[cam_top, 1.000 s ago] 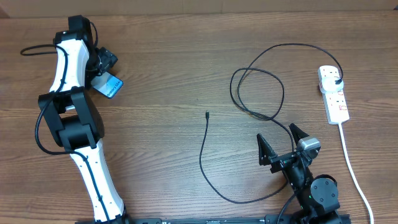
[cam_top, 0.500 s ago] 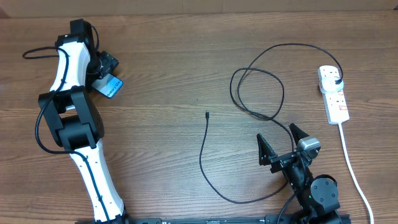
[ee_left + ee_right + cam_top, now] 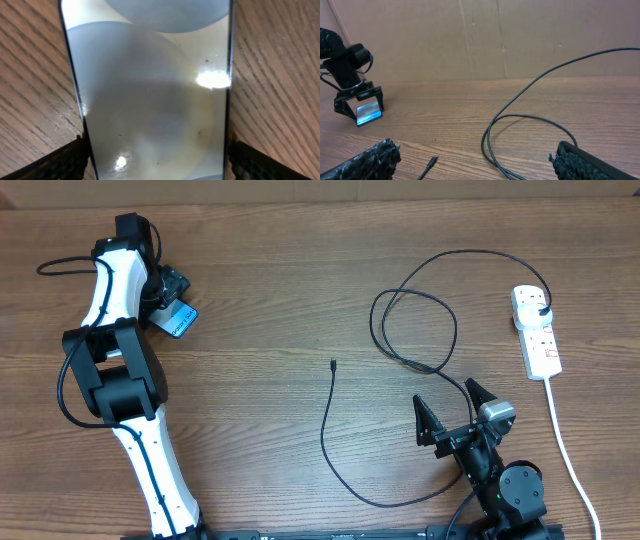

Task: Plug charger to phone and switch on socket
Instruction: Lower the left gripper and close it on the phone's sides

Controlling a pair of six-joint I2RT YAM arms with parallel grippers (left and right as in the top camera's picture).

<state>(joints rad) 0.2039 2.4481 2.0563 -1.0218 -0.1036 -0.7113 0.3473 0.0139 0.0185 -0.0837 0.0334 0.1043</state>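
I saw the wooden desk (image 3: 280, 300) carrying everything, with a cardboard wall (image 3: 520, 35) behind it. My left hand (image 3: 172, 298) sat at the far left, its fingers (image 3: 60, 162) open on either side of the phone (image 3: 178, 318), whose glassy face filled the left wrist view. My right hand (image 3: 455, 416) hovered near the front edge with its fingers spread apart, holding nothing. The white power strip (image 3: 536, 330) lay at the far right, well apart from the phone, its thick white cord (image 3: 565, 445) trailing toward me. The charger (image 3: 420, 310) was plugged into the strip and looped across the middle; its connector tip (image 3: 332, 363) lay loose on bare wood between the arms.
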